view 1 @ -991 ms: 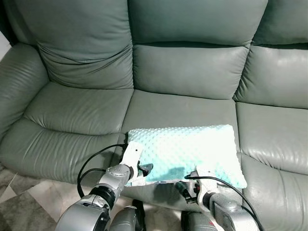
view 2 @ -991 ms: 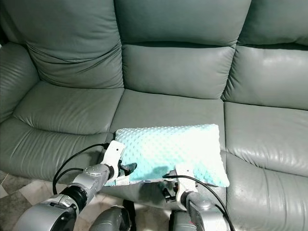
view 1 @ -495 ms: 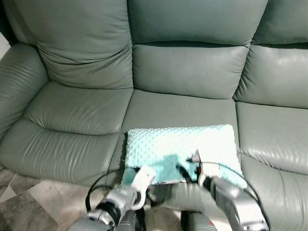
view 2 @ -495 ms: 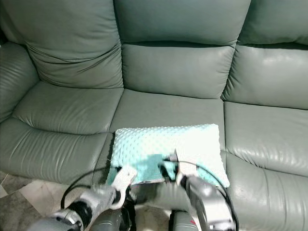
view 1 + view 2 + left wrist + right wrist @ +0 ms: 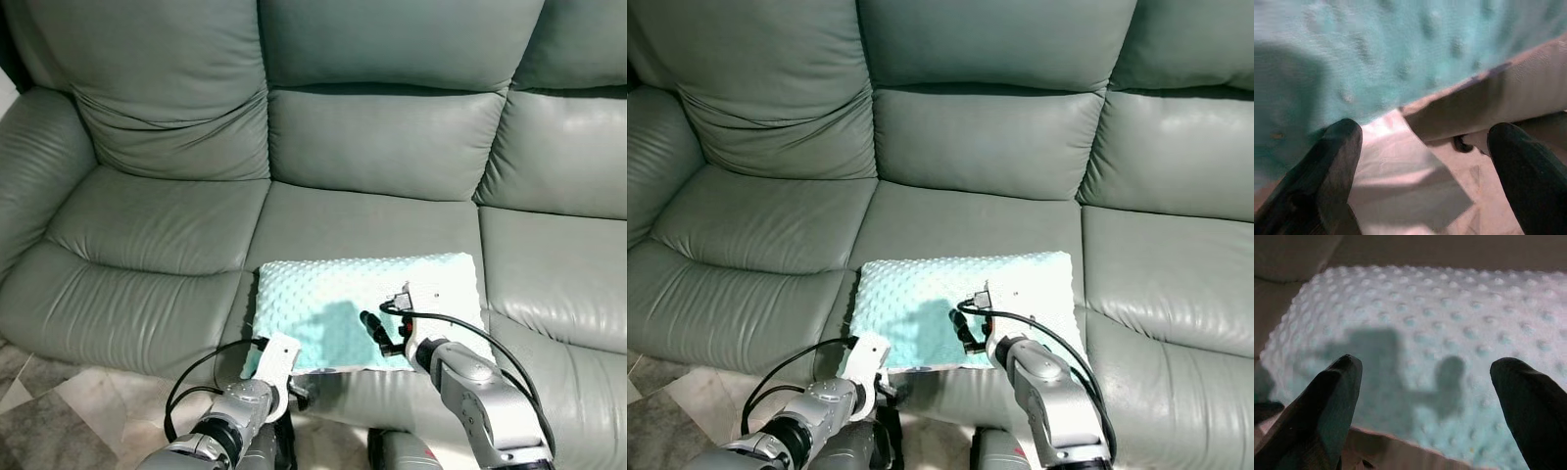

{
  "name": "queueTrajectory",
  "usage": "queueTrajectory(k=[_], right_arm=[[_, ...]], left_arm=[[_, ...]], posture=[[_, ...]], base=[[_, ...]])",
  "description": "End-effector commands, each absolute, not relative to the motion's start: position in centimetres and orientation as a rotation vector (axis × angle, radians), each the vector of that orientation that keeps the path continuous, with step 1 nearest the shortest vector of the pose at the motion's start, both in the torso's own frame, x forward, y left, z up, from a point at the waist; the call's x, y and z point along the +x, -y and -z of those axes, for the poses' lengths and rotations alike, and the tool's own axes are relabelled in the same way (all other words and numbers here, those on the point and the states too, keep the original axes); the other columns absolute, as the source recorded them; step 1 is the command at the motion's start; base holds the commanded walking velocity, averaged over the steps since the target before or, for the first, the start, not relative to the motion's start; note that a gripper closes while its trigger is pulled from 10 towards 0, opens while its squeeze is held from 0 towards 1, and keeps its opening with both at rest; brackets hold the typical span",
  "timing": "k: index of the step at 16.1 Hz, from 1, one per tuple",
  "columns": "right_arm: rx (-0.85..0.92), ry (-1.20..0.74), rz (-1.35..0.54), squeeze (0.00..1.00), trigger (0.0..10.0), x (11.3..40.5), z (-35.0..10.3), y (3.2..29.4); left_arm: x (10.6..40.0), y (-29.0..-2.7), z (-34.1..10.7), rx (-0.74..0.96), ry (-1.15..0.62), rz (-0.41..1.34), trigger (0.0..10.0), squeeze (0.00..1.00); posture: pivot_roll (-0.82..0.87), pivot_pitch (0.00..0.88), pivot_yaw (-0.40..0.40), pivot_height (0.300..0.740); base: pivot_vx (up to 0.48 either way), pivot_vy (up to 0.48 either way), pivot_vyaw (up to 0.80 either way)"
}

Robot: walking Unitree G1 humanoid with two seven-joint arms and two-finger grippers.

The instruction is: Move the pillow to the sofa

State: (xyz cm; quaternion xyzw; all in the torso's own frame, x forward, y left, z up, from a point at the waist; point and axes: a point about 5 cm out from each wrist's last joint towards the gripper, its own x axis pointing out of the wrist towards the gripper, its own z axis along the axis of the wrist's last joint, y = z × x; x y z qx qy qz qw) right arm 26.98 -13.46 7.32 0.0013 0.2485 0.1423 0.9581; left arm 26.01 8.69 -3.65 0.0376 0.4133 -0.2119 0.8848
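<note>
The mint-green dotted pillow [image 5: 313, 294] lies flat on the front of the middle seat of the grey-green leather sofa [image 5: 382, 147]. My left gripper [image 5: 295, 394] sits low, just under the pillow's front left edge, open, with the pillow [image 5: 1376, 49] and the seat front ahead of its fingers [image 5: 1337, 161]. My right gripper [image 5: 378, 332] hovers over the pillow's front middle, open and holding nothing. In the right wrist view the pillow [image 5: 1449, 333] spreads out beyond the fingers [image 5: 1327, 406], with their shadow on it.
The sofa's padded arm [image 5: 29, 166] rises at the left. Tiled floor shows at the lower left. Black cables loop from both wrists in front of the seat edge.
Both grippers have let go of the pillow's front edge, and it now rests on the seat. The left gripper dropped below the edge. The right one rose over the pillow.
</note>
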Motion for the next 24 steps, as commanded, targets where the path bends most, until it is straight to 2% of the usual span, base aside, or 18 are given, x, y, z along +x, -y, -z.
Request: queueTrajectory(k=[1,7,16,22,24], right_arm=[[0.008,-0.519,-0.276,0.0,10.0,26.5,-7.5,13.5],[0.018,-0.515,-0.274,0.0,10.0,26.5,-7.9,13.2],[0.016,-0.545,-0.271,0.0,10.0,26.4,-7.2,13.2],[-0.006,-0.555,-0.301,0.0,10.0,27.9,-6.3,12.2],[-0.032,-0.587,-0.318,0.0,10.0,28.4,-4.9,11.8]], left_arm=[[25.3,-9.7,4.4,0.105,-0.882,0.371,10.0,0.0],[27.5,-10.2,2.8,0.074,-0.793,0.27,10.0,0.0],[28.7,-10.2,1.7,0.092,-0.735,0.264,10.0,0.0],[29.5,-14.0,1.0,0.027,-0.668,0.223,10.0,0.0],[29.4,-15.9,0.9,0.047,-0.645,0.195,10.0,0.0]], posture=[[-0.16,0.3,0.116,0.74],[-0.16,0.304,0.115,0.74],[-0.15,0.288,0.118,0.74],[-0.11,0.171,0.14,0.74],[-0.08,0.092,0.152,0.74]], base=[[0.0,0.0,0.0],[0.0,0.0,0.0],[0.0,0.0,0.0],[0.0,0.0,0.0],[0.0,0.0,0.0]])
